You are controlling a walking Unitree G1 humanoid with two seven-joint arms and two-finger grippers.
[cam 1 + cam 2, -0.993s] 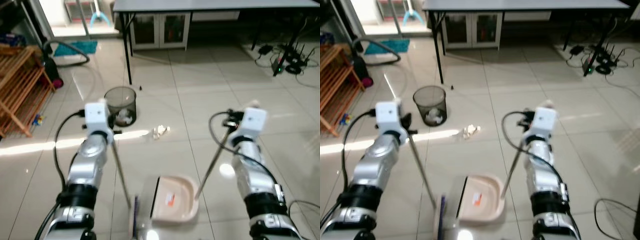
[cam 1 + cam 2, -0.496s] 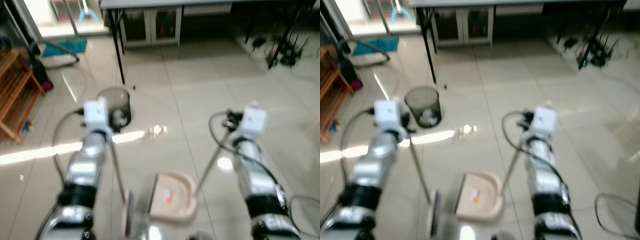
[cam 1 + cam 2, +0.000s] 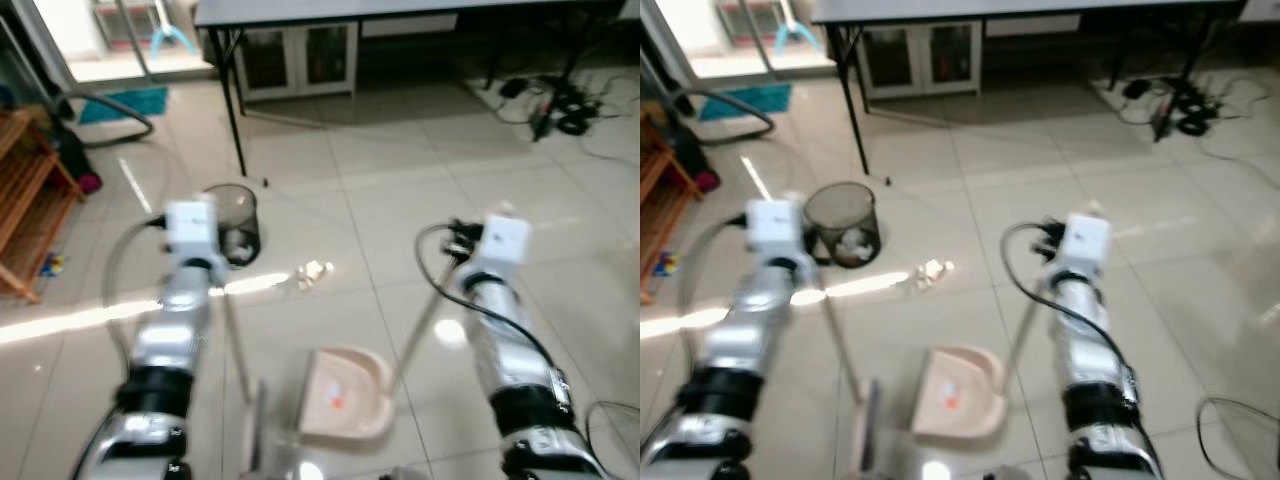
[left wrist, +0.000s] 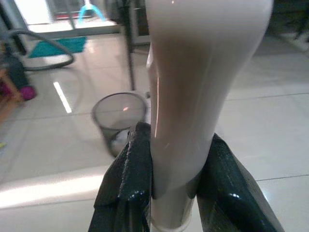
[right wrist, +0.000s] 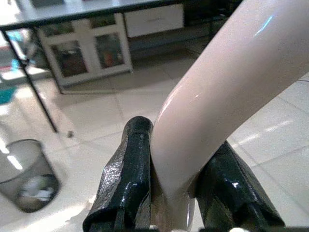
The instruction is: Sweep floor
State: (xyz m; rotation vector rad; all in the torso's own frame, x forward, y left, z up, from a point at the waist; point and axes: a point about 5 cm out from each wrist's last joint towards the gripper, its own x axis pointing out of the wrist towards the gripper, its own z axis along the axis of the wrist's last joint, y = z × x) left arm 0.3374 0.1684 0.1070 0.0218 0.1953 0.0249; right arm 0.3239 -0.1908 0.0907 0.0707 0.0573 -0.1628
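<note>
Left wrist view: left end effector point(image 4: 175, 193) clamps unlabelled broom handle point(image 4: 193, 87).

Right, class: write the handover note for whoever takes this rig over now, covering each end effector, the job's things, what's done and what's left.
Left end effector: shut on the broom handle; broom head on the floor by the robot.
Right end effector: shut on the dustpan handle; dustpan flat on the tiles, with a small orange bit inside.
Done: tools in hand.
Left: crumpled paper lies ahead, beside the mesh bin; sweep it into the dustpan.
</note>
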